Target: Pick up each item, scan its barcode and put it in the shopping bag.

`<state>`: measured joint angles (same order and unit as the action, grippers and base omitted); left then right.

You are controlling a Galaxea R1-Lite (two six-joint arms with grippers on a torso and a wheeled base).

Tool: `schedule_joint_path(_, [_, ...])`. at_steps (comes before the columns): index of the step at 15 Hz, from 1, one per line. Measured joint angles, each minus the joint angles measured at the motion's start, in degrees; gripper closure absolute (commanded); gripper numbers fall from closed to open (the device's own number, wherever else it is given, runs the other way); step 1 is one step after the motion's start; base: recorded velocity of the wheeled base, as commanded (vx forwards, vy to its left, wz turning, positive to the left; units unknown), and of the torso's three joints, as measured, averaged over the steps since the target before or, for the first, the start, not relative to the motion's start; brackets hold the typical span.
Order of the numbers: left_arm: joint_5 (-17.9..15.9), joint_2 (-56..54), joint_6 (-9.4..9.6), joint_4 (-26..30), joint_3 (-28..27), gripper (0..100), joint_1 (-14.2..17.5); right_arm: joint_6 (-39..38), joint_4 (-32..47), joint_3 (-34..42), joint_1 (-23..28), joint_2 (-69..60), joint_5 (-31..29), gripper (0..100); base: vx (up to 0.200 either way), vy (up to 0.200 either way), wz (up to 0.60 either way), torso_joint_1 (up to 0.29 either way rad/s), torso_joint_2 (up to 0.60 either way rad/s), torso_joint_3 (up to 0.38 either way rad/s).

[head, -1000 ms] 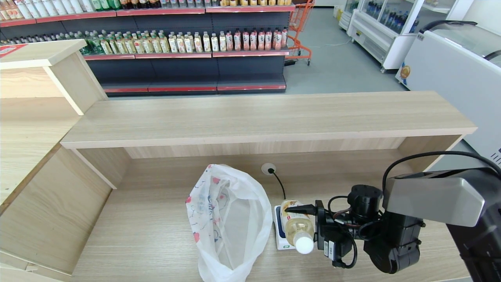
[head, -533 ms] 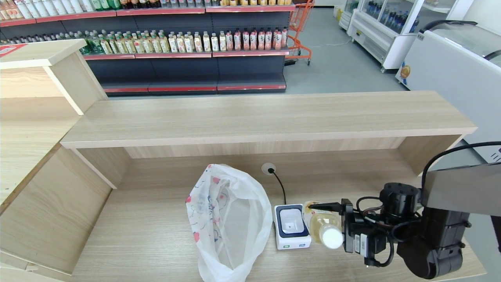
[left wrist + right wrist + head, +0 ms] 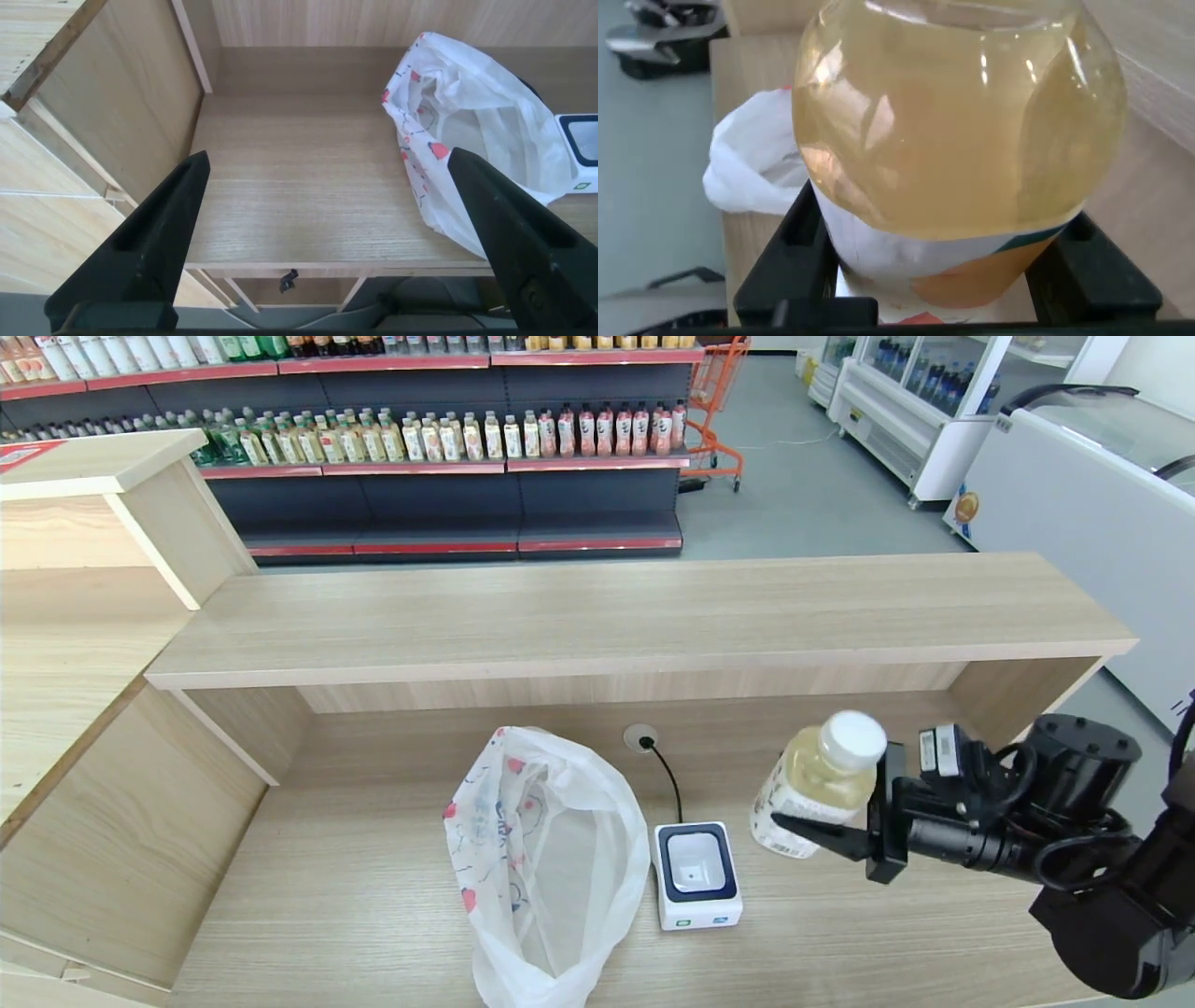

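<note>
Bottle (image 3: pixel 820 775) swung off scanner (image 3: pixel 698 875)

Spread wide and empty at left gripper (image 3: pixel 327 159), shopping bag (image 3: pixel 546 859) beyond. Right of scanner now: lifted above counter (image 3: pixel 355 896), turned cap-up from lying cap-forward, clamped in right gripper (image 3: pixel 814 814).

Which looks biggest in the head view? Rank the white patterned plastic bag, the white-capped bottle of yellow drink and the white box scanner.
1. white patterned plastic bag
2. white-capped bottle of yellow drink
3. white box scanner
The bottle is held up nearer the camera, so its lead over the scanner is unsure.
</note>
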<state>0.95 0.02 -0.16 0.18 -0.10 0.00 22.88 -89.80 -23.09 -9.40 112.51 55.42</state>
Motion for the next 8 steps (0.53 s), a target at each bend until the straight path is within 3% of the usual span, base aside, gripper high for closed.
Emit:
schedule_joint_path(2, [-0.02, 0.0, 0.02, 0.0, 0.0, 0, 0.0, -14.51, 0.0, 0.4, -1.18, -2.65, -12.03, 100, 0.0, 0.0, 0.0, 0.0, 0.0, 0.0])
schedule_joint_path(4, [0.0, 0.0, 0.02, 0.0, 0.0, 0, 0.0, -23.1, -0.01, 0.29, -3.41, -3.91, -19.08, 100, 0.0, 0.0, 0.0, 0.0, 0.0, 0.0])
schedule_joint_path(8, [0.0, 0.0, 0.0, 0.0, 0.0, 0, 0.0, -25.75, 0.22, 0.63, -6.41, -4.16, -19.98, 100, 0.0, 0.0, 0.0, 0.0, 0.0, 0.0])
